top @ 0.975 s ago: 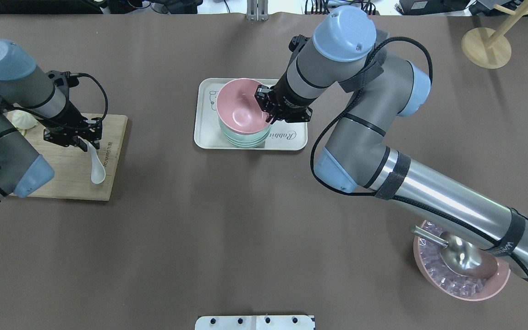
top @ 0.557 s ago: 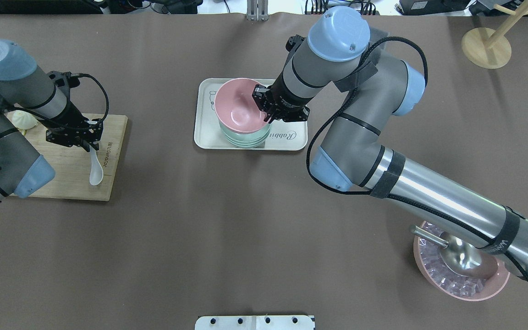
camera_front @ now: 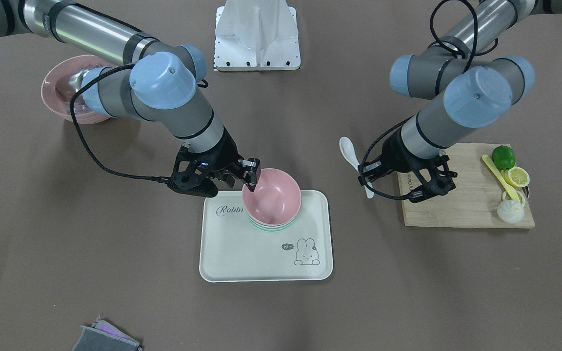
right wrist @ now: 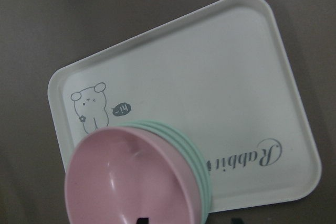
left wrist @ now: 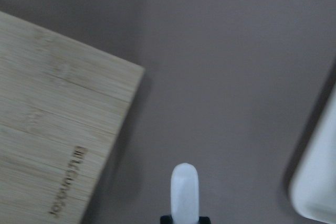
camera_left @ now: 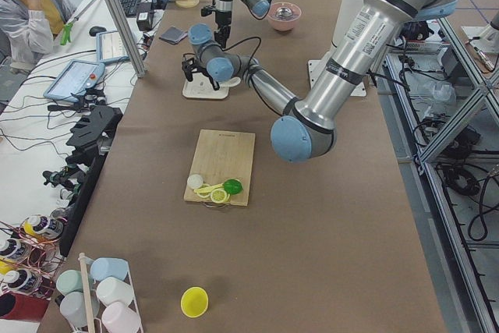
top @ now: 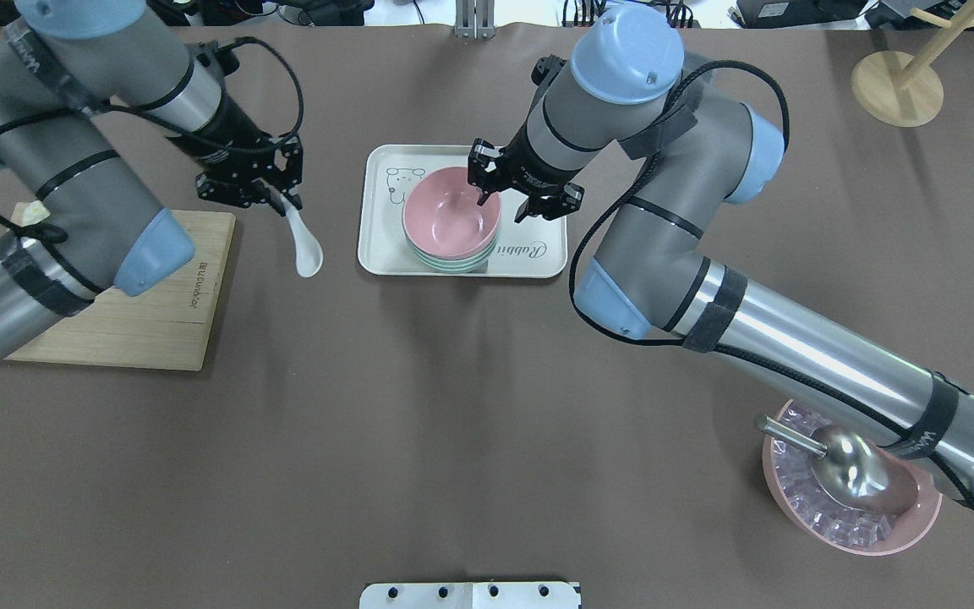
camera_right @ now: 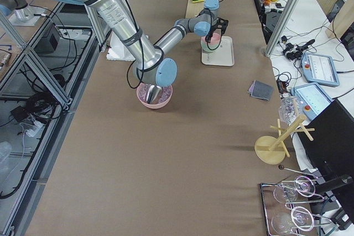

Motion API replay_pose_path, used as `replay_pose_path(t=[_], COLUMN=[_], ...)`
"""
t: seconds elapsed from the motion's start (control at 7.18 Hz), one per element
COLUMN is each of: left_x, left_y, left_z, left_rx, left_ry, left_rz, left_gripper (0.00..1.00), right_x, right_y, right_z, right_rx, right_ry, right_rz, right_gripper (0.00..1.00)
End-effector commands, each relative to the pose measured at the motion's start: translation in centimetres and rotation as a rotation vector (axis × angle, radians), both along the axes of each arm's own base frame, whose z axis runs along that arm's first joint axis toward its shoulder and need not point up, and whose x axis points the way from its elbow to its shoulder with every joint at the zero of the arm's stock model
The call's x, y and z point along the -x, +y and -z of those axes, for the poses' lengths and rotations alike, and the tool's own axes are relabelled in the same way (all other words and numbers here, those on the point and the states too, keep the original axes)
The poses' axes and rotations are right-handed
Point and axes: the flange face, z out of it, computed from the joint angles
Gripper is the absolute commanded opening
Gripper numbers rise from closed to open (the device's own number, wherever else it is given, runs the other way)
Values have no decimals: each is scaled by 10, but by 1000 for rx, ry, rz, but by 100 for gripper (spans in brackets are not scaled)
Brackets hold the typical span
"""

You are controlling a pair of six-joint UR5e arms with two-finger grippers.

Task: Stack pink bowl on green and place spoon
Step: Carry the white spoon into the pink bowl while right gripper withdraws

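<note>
The pink bowl [top: 451, 222] sits nested on the stack of green bowls [top: 445, 262] on the white tray [top: 385, 245]. It also shows in the front view [camera_front: 273, 197] and the right wrist view [right wrist: 126, 182]. My right gripper [top: 504, 203] is open, one finger over the bowl's inside and one outside its rim, holding nothing. My left gripper [top: 278, 201] is shut on the handle of the white spoon [top: 305, 245] and holds it above the table between the cutting board [top: 115, 330] and the tray. The spoon also shows in the left wrist view [left wrist: 185, 192].
The cutting board's far end carries a lime [camera_front: 503, 156], a lemon slice, a yellow utensil and a white bun. A pink bowl of ice with a metal scoop [top: 850, 499] stands at the right front. A wooden stand [top: 897, 85] is at the far right.
My left gripper has lifted the spoon off the cutting board and carried it right, toward the tray. My right gripper has opened and let go of the pink bowl, which has settled onto the green bowls.
</note>
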Motion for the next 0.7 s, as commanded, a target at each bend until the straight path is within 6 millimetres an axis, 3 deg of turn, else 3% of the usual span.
replay_pose_path(t=[0.0,0.14,0.28,0.42,0.56], left_x=[-47,-83,-112,-121,-105], left_y=[-41,-46,-35,-30,-19], left_z=[112,128,124,109,82], left_rx=[41,7,-89,-123,-132], left_ry=[40,30,65,56,57], left_rz=[112,148,175,195,189], left_gripper=[0,0,0,96,98], right_x=[-97,-137,-164,-172,-174], right_y=[5,-1,-5,-7,-7], right_z=[-67,-103,-118,-124,-123], right_rx=[-5,-31,-32,-24,-26], right_ry=[-12,-1,1,3,2], right_rz=[34,76,69,61,58], right_gripper=[100,100,100,100,100])
